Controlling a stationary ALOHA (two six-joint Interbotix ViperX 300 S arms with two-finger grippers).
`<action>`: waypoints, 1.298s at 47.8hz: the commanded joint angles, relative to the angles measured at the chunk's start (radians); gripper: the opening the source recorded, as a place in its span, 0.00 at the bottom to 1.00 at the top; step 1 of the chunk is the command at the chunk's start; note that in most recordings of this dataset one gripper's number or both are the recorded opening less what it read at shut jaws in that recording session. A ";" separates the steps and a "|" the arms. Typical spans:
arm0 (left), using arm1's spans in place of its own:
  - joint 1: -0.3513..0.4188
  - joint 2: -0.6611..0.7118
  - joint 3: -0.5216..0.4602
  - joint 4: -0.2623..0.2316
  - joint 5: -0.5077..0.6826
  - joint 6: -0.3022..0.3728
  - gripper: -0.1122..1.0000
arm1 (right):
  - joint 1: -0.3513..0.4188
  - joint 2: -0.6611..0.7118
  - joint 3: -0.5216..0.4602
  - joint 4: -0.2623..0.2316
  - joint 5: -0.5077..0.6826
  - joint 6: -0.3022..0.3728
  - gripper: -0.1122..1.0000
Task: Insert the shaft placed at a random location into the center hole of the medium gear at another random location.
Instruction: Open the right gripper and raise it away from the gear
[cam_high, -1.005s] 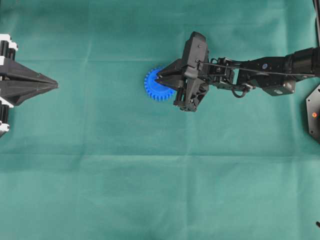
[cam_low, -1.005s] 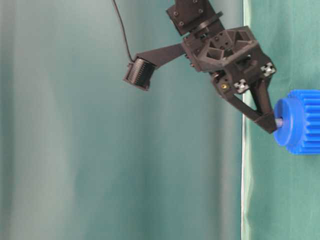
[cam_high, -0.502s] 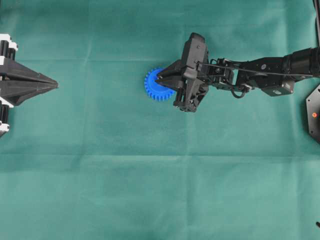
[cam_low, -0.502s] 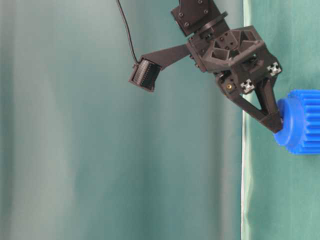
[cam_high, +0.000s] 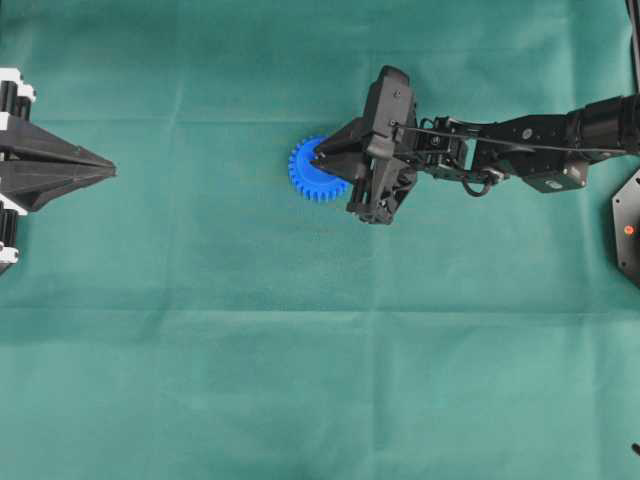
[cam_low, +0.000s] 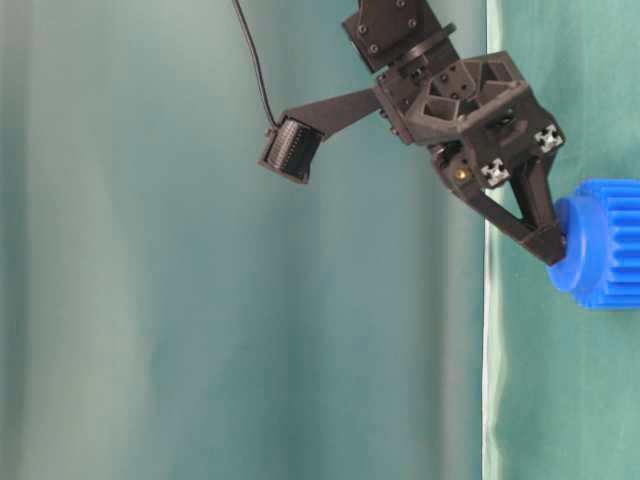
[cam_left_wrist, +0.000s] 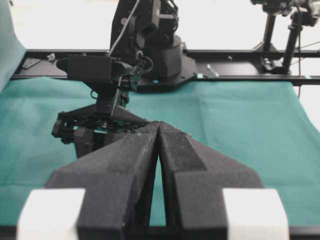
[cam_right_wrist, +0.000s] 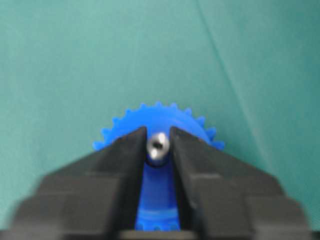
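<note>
The blue medium gear lies flat on the green cloth just above centre; it also shows in the table-level view and the right wrist view. My right gripper rests on the gear's raised hub, shut on the silvery shaft. The shaft stands upright in the hub's middle, so the center hole is hidden beneath it. In the table-level view the shaft is hidden. My left gripper is shut and empty at the far left.
The right arm reaches in from the right edge and shows in the left wrist view. A black base with a red light sits at the right edge. The table's edge runs beside the gear.
The right gripper has moved down onto the hub. The short stretch of shaft that showed between the fingertips and the hub a second ago no longer shows. The left arm has not moved.
</note>
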 joint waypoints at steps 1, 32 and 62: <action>0.002 0.005 -0.020 0.002 -0.005 0.000 0.10 | 0.006 -0.014 -0.018 0.003 -0.014 0.003 0.46; 0.002 0.002 -0.020 0.003 -0.005 0.000 0.10 | 0.008 -0.206 -0.008 0.000 0.058 -0.009 0.83; 0.002 0.002 -0.020 0.003 -0.003 -0.003 0.10 | 0.008 -0.296 0.072 0.003 0.078 -0.008 0.83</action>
